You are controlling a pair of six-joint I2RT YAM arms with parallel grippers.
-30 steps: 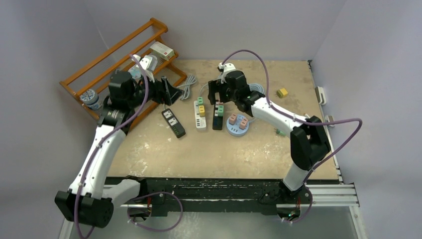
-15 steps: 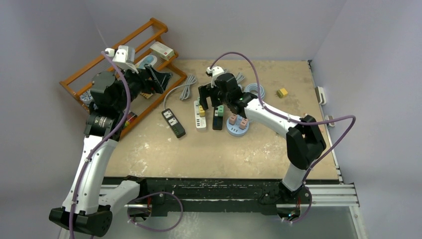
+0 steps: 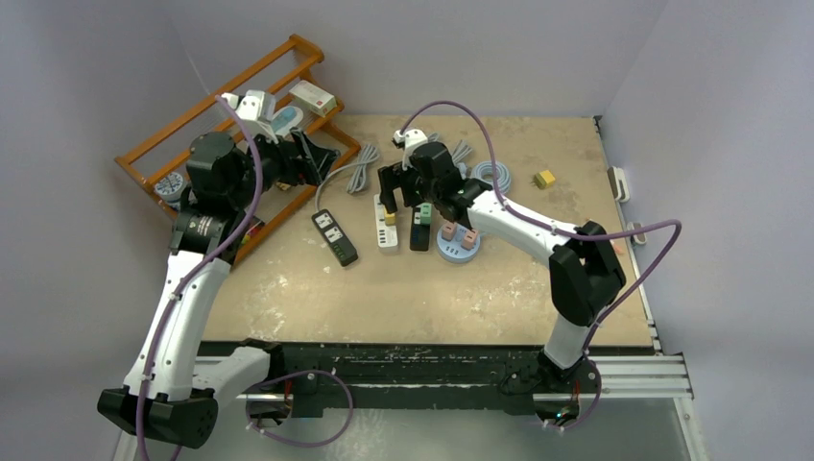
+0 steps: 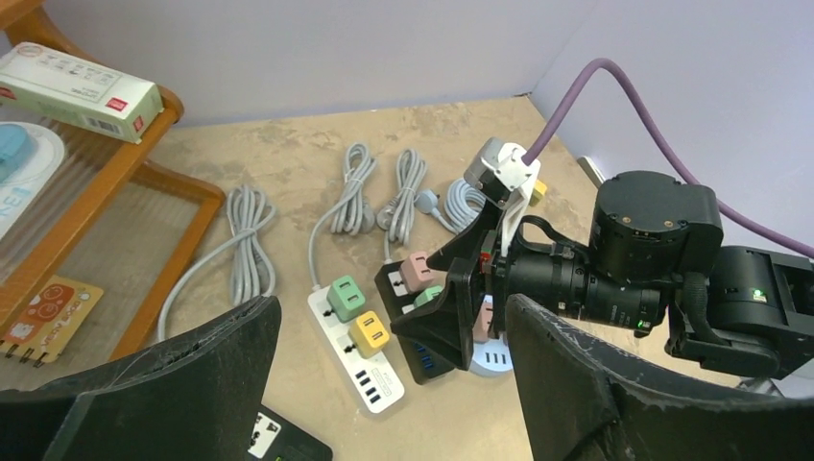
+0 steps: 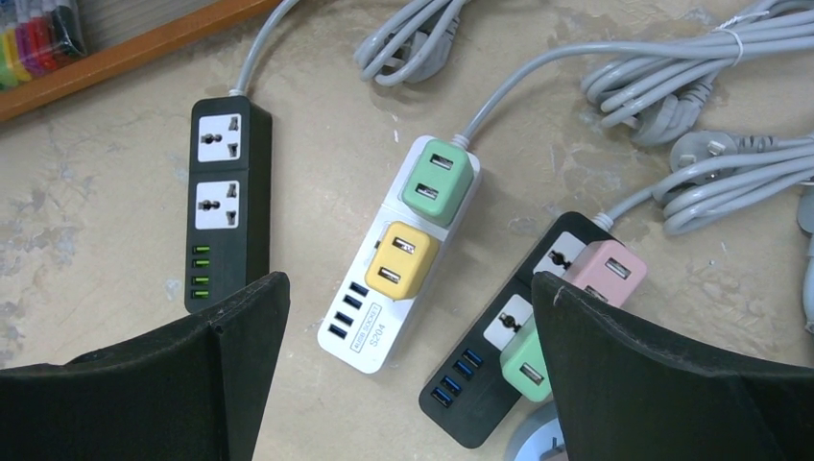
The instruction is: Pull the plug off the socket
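A white power strip (image 5: pixel 370 331) lies mid-table with a green plug (image 5: pixel 437 181) and a yellow plug (image 5: pixel 401 259) seated in its sockets. Right of it, a black strip (image 5: pixel 480 384) carries a pink plug (image 5: pixel 605 274) and a second green plug (image 5: pixel 526 367). My right gripper (image 5: pixel 408 370) hovers open above both strips (image 3: pixel 403 204), the yellow plug just ahead of the gap between its fingers, touching nothing. My left gripper (image 3: pixel 324 161) hangs open and empty by the wooden shelf. It looks toward the strips (image 4: pixel 389 384) from a distance.
A black strip (image 3: pixel 335 236) with empty sockets lies left of the white one. A round socket hub (image 3: pixel 458 240) with pink plugs sits to the right. Coiled grey cables (image 5: pixel 691 115) lie behind. The wooden shelf (image 3: pixel 240 106) holds boxes at far left. A small yellow block (image 3: pixel 544 179) sits far right.
My right gripper has shifted left, from over the black strip toward the white one. My left arm has swung back and up toward the shelf, its jaws slightly wider.
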